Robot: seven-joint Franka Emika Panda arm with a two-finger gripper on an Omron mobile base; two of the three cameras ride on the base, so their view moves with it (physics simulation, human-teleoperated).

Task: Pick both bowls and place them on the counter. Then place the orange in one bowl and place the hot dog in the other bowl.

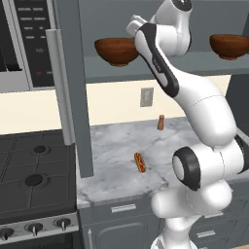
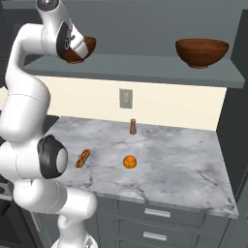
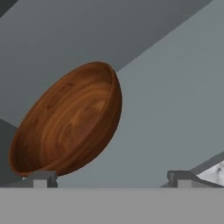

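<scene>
The white arm reaches up to the grey shelf above the white-grey veined marble surface. Its gripper is spread as wide as it goes and holds nothing. In the hand view the two dark fingertips stand far apart, one just under the rim of the nearer glossy, deep, reddish-brown wooden bowl, the other well clear of it.

That bowl sits at the left end of the shelf, partly hidden behind the hand in both base views. The second, identical bowl rests at the far right end. Both are yet to come down, so the task seems to be at its first pick.

To do this well, the gripper probably needs to shift toward the bowl until one finger goes inside the rim and the other outside, pinching the wall. The whole bowl looks too wide to span. The glossy curved wall may slip, so the fingers should go deep before they close. Then lift it clear of the shelf edge before drawing it out and down.

On the surface below, the small tan bun with its red sausage lies near the front left, and the small bright orange ball is just to its right. A small brown shaker stands by the back wall. The bowl is best set on bare marble well apart from all three.
</scene>
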